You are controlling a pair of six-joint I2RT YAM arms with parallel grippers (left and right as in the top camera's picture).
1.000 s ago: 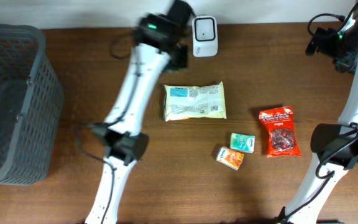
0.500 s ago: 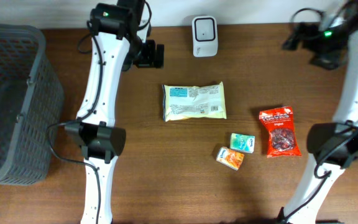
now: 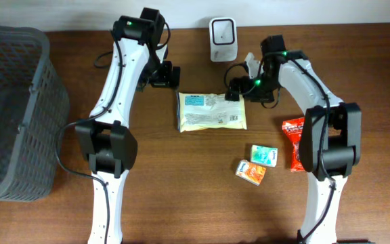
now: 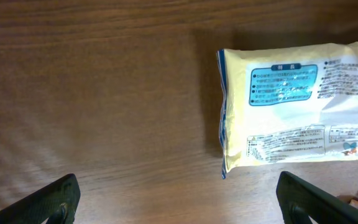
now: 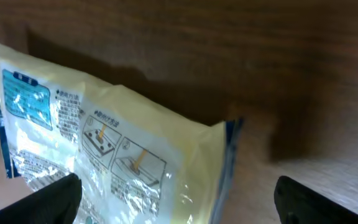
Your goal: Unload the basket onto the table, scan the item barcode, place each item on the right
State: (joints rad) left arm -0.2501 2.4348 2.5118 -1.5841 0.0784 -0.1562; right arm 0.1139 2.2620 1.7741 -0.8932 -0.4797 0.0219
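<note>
the pale yellow packet (image 3: pixel 212 112) is lying flat on the worktop (image 3: pixel 181 203), printed back up, in the middle of the overhead frame, a little below the white scanner (image 3: pixel 222 30) at the top edge. it is looking like a light, soft film pouch with loose contents, so it is likely going to sag and crinkle, and it may be slipping out of a shallow pinch. judging by its shape, the flat sealed seams at the 2 short ends are offering the firmest hold. the left gripper (image 3: pixel 162 74) is hovering near the packet's upper left corner, its fingers spread wide with nothing between them. the right gripper (image 3: pixel 239 89) is hanging over the upper right corner, its arm reaching in from the right of the frame, fingers likewise wide apart and empty.
</note>
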